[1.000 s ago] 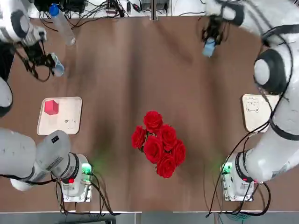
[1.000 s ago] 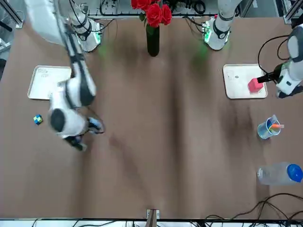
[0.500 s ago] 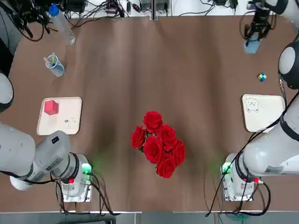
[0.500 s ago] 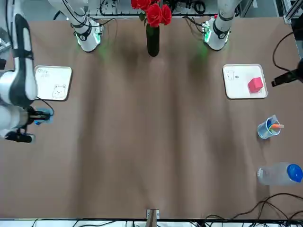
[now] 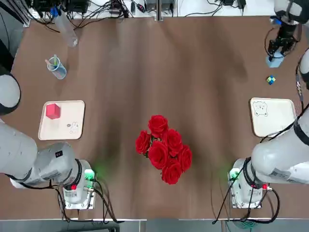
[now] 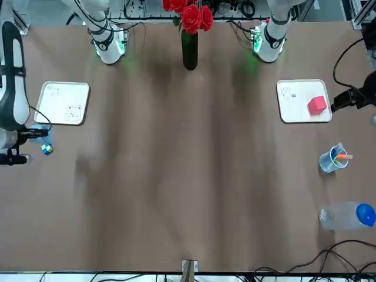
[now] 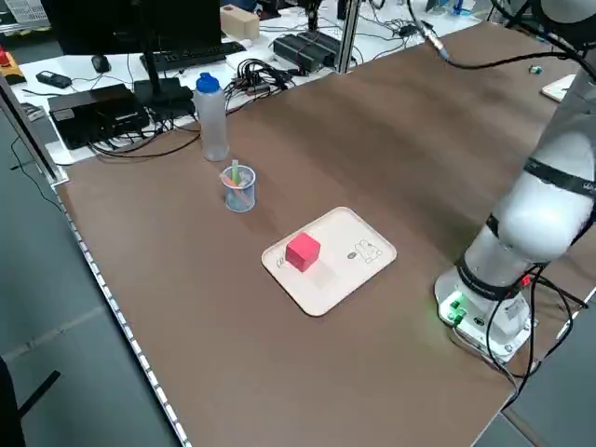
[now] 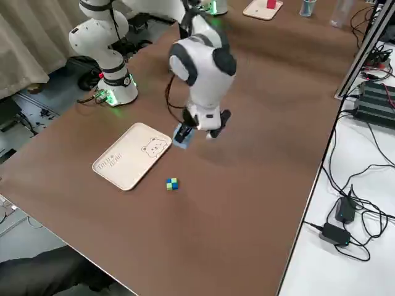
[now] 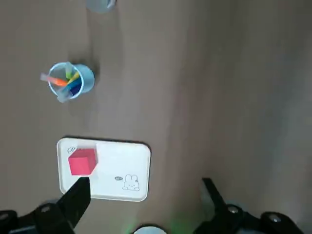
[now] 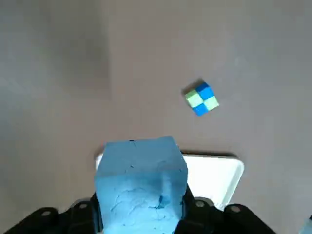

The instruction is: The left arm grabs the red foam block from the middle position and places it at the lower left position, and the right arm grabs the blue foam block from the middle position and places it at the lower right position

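Observation:
The red foam block (image 5: pixel 52 110) sits on the left tray (image 5: pixel 67 126), also seen as the red foam block (image 9: pixel 82 162) in the left wrist view. My left gripper (image 9: pixel 145 184) hangs high above that tray, open and empty. The blue foam block (image 5: pixel 275 61) is off the table, held in my right gripper (image 5: pixel 278 52) near the far right edge. The right wrist view shows the blue foam block (image 10: pixel 141 185) clamped between the fingers, beyond the far edge of the right tray (image 10: pixel 214 170). The right tray (image 5: pixel 273 121) holds nothing.
A small blue-and-green cube (image 5: pixel 271 79) lies between the right gripper and the right tray. A cup of pens (image 5: pixel 56 67) and a water bottle (image 5: pixel 65 24) stand far left. A vase of red roses (image 5: pixel 164 147) stands near the middle front.
The right arm has swung from the far middle to the far right edge with the blue block in its grip. The left arm has pulled away from the cup and risen.

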